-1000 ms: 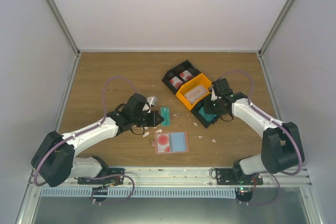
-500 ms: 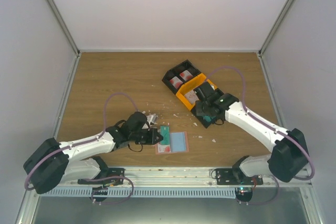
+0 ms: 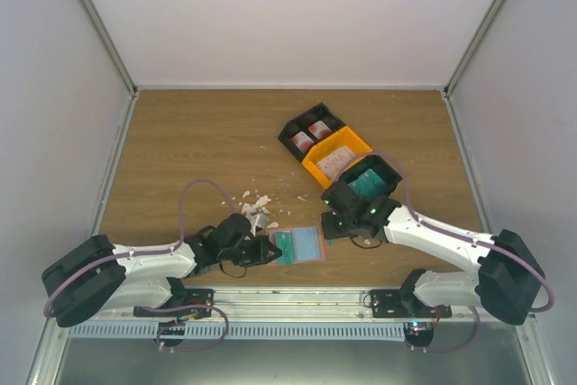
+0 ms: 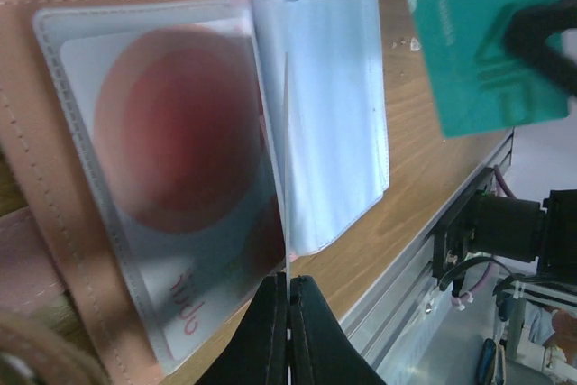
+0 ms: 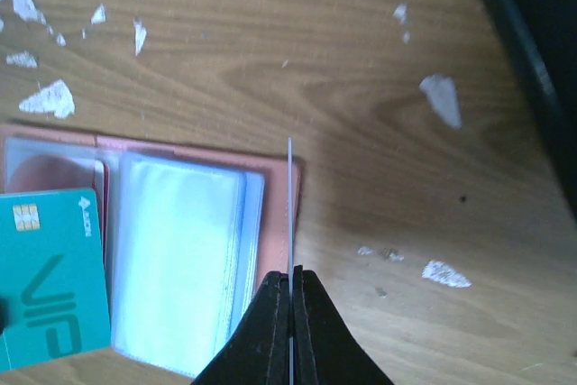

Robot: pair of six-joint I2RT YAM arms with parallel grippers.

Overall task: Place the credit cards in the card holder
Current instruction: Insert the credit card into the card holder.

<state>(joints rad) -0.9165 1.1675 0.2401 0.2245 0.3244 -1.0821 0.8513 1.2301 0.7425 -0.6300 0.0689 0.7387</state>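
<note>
Top external: noted card holder (image 3: 310,243) lying open, just ahead of left pincer (image 3: 273,250) and just left of right pincer (image 3: 327,228), with teal card (image 3: 286,246) hanging over its left half. Half a second back, saw right pincer dipping in the black bin (image 3: 389,171); since swung across to the holder. Left wrist: clamped edge-on upon teal card, above the sleeve holding a red-marked card (image 4: 180,142); spotted second teal card (image 4: 473,42) ahead right, pinched by the other pincer. Right wrist: closed likewise on that card, at the holder's right border. Judged light, stiff, slick; best held by one short end, leaving length free for sliding into soft pockets.
</note>
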